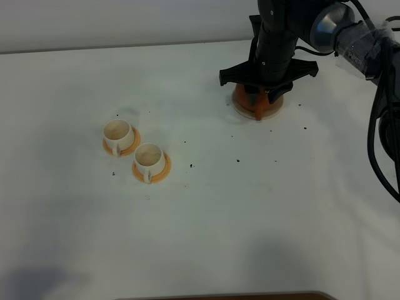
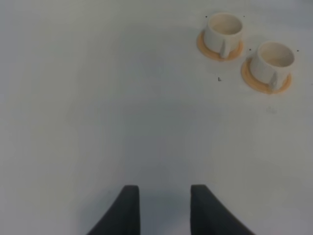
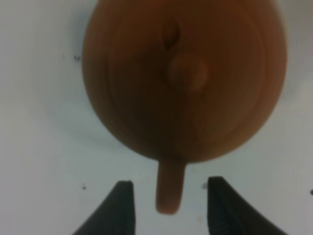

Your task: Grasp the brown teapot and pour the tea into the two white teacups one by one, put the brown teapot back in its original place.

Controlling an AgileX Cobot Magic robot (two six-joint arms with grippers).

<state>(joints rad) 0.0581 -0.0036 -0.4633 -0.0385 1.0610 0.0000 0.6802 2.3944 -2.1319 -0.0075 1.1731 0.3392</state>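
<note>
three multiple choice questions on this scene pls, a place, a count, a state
1. Where does the brown teapot sit? A on the pale coaster; B on a tray; C lifted in the air.
2. How many white teacups are there? A one; B two; C three.
3. How do the right gripper's fingers stand? A open, either side of the handle; B shut on the handle; C out of view.
Answers: A, the coaster's rim shows around its base; B, two sit side by side; A, gaps show beside the handle.
</note>
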